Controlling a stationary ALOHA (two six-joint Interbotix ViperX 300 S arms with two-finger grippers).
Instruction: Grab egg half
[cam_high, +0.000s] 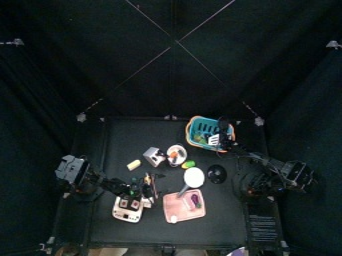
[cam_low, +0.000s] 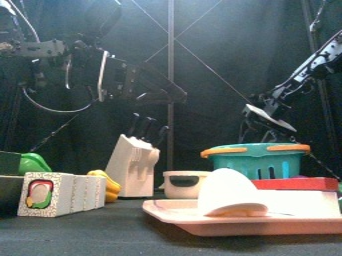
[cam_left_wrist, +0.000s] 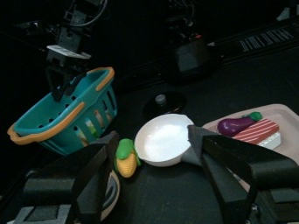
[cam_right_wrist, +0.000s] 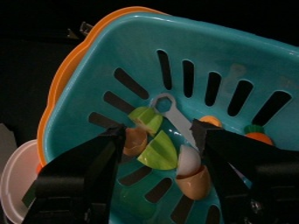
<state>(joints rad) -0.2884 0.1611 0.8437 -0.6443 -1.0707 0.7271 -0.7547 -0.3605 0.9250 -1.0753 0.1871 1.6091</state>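
Note:
The egg half (cam_right_wrist: 191, 168), white with a brown shell side, lies inside the teal basket (cam_right_wrist: 222, 66) with an orange rim, next to a green piece (cam_right_wrist: 149, 140). My right gripper (cam_right_wrist: 158, 188) is open and hangs just above the basket, its jaws on either side of the egg half and not touching it. In the top view the basket (cam_high: 203, 128) stands at the table's back right with the right gripper (cam_high: 218, 143) at its near edge. My left gripper (cam_left_wrist: 163, 179) is open and empty, held over the table's left middle (cam_high: 147, 185).
A white frying pan and a corn cob (cam_left_wrist: 125, 157) lie ahead of the left gripper. A pink tray (cam_high: 185, 205) holds a purple item (cam_left_wrist: 239, 127). A knife block (cam_low: 134, 160) stands on the left half, a small pot (cam_low: 181, 180) and the frying pan near the middle.

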